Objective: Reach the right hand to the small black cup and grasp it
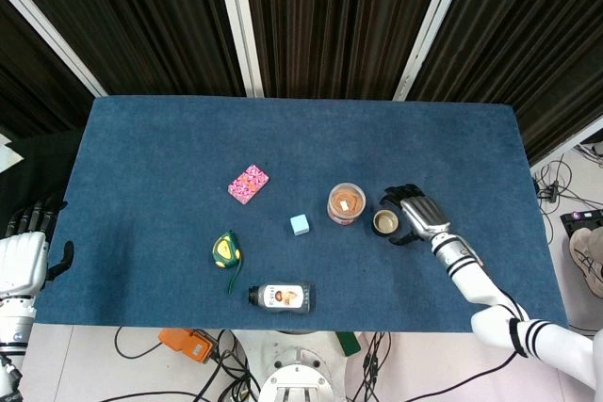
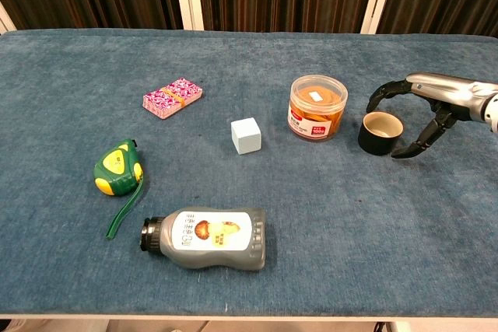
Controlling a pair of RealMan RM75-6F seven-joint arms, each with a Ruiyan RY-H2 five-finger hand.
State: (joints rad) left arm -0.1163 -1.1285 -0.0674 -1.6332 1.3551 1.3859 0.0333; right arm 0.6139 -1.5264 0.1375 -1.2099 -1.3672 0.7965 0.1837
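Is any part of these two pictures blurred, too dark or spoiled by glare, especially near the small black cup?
Head view: even, soft light, no glare; the small black cup and the right robot hand are small but sharp, and the left robot hand is cut by the frame edge. Chest view: the cup is sharp with only a faint shadow; the curtains behind are very dark.

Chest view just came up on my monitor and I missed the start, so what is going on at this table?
The right robot hand is at the small black cup, fingers spread around it but not closed on it. The cup stands upright on the blue table, just right of a clear jar with orange contents. A pale cube, a pink patterned box, a green tape measure and a bottle lying on its side sit untouched. The left robot hand waits open at the table's left edge.
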